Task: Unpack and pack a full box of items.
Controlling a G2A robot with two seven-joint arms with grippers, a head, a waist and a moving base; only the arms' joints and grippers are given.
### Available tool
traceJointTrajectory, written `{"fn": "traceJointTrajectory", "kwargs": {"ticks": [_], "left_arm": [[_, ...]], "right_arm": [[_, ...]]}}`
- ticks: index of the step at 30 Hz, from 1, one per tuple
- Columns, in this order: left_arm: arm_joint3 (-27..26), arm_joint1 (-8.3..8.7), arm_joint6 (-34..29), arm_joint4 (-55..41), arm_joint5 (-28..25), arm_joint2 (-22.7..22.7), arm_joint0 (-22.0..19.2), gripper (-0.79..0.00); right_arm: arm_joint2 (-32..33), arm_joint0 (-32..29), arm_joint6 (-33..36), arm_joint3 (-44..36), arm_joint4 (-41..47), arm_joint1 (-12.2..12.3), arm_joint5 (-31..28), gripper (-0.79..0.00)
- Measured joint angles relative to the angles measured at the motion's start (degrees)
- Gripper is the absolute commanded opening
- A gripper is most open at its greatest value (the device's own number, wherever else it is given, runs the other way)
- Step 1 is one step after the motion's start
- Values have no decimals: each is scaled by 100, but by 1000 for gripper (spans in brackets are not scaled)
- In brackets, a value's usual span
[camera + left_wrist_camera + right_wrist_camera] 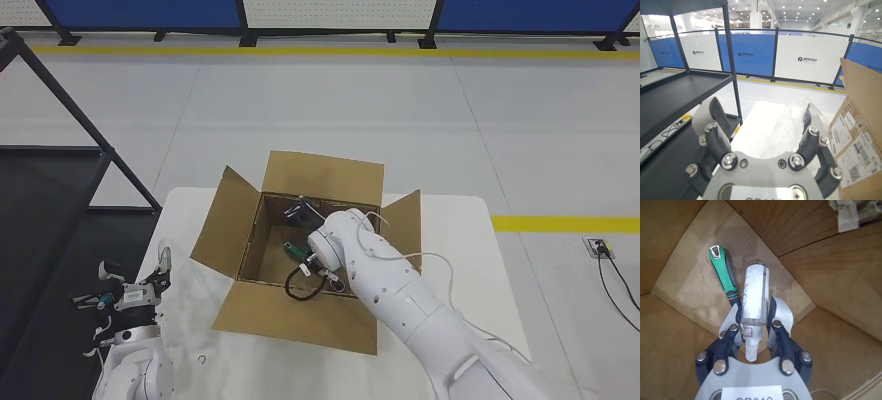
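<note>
One box (300, 318), one bottle (754, 294), one tool (724, 272)

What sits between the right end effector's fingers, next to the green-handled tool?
A clear bottle, pinched by the right end effector, as the right wrist view shows.

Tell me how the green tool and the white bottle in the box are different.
The green-handled tool has a green and dark grip; the white bottle is pale with a clear cap. The right gripper holds the white bottle, while the green-handled tool lies beside it, ungripped. Both are inside the cardboard box.
</note>
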Motion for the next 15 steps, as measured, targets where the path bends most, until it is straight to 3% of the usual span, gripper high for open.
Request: {"fn": "traceJointTrajectory", "kwargs": {"ticks": [8,9,12,15], "left_arm": [[0,0,0,0,0,0,0,0],[0,0,0,0,0,0,0,0],[0,0,0,0,0,0,0,0],[0,0,0,0,0,0,0,0]], "right_arm": [[164,-95,-54,-233,-75,46,9,-394],[192,-129,-34,-307,-121,68,20,-277],[266,-226,38,-524,-261,126,90,-234],[384,-375,25,-874,-392,202,165,-74]]}}
